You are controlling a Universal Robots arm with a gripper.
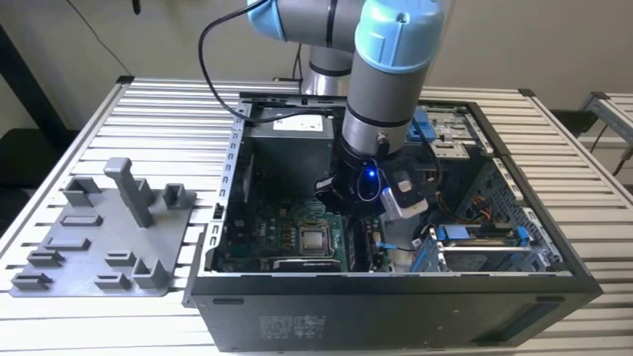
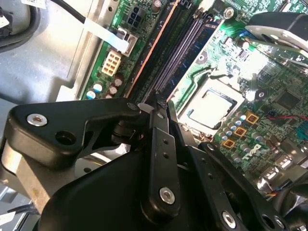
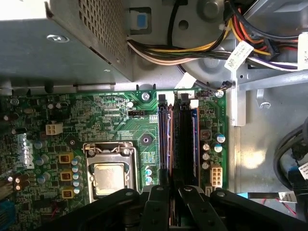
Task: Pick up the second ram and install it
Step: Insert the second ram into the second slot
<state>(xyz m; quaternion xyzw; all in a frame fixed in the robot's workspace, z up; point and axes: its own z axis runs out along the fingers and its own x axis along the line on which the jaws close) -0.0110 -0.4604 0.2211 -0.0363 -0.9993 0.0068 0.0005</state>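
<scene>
Inside the open computer case (image 1: 396, 297), the gripper (image 3: 174, 202) is closed down over the slots, its fingers (image 2: 161, 144) pinching the second ram (image 3: 169, 144) by its top edge: a light, stiff, fragile board best held by its bare edges.

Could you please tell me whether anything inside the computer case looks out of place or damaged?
Nothing stands out. The end effector sits low over the RAM slots beside the processor socket on the motherboard. The cable bundle looks tidy, and nothing appears broken or loose.
</scene>
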